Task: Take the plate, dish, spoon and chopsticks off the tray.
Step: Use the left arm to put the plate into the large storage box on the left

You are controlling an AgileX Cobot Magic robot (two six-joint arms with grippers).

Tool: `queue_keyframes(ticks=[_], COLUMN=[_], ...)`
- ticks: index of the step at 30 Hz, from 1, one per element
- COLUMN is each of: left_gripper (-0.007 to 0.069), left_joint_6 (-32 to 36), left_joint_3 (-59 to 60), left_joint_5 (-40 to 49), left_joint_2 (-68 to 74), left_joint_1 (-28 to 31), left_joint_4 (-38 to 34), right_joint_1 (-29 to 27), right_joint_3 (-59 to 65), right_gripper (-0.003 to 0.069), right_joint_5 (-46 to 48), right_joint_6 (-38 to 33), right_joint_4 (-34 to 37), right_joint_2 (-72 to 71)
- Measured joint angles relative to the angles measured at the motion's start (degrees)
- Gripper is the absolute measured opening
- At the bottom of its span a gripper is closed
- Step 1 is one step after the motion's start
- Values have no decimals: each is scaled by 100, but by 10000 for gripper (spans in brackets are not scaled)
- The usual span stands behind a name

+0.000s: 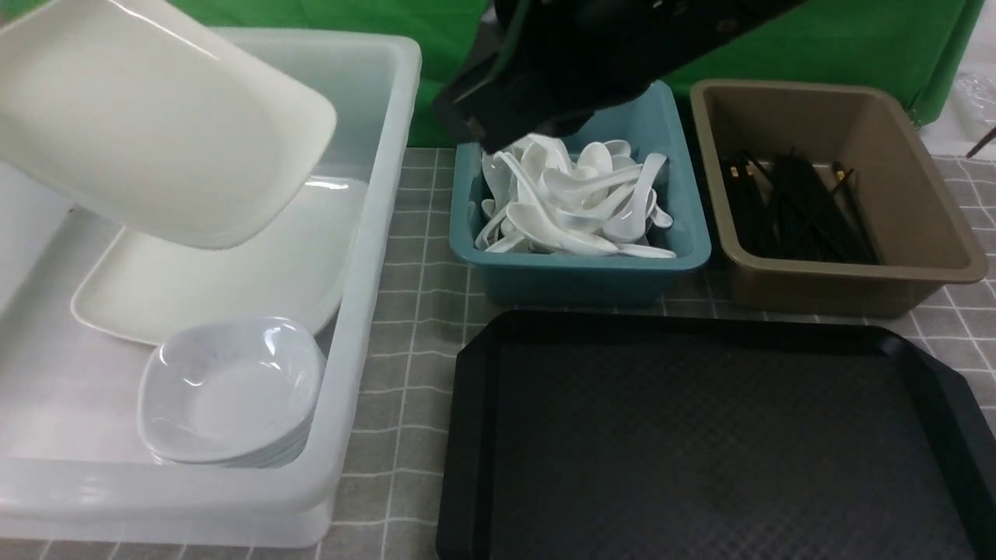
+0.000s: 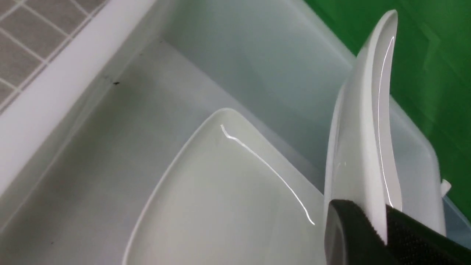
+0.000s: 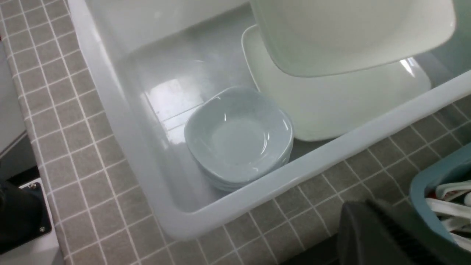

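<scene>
Tiled tabletop (image 1: 420,257); left fingers (image 2: 353,235) pinch plate (image 1: 156,117) rim over white tub (image 1: 373,233); right fingers (image 3: 368,232) pressed together.

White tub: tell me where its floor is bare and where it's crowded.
Bare: tub floor between its left wall and the stacked dishes. Crowded: the right side, dishes beside the lying plate, with the held plate tilted above.

You see two large white plates, one raised plate (image 1: 156,117) and one lying plate (image 1: 257,264), plus one black tray (image 1: 700,435). There are three tubs: a white tub (image 1: 373,249), a teal tub (image 1: 583,280) and a brown tub (image 1: 840,292). The small dishes (image 1: 233,389) form one stack of several, and the spoons (image 1: 576,202) and chopsticks (image 1: 801,210) are too tangled for you to count.
</scene>
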Motion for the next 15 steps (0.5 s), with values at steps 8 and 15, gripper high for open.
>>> queue_keyframes(ticks=[8, 15], left_gripper=[34, 34], left_joint_6=[358, 381], left_joint_3=[247, 247], left_joint_5=[-166, -382], left_joint_2=[589, 934], left_joint_1=[-191, -464], left_joint_4=[-40, -83], right_joint_1=[2, 2], right_joint_3=[-11, -21], right_gripper=[38, 45], right_joint_5=[-96, -207], right_joint_6=[12, 100], right_joint_4=[-20, -20], right_joint_2=[23, 23])
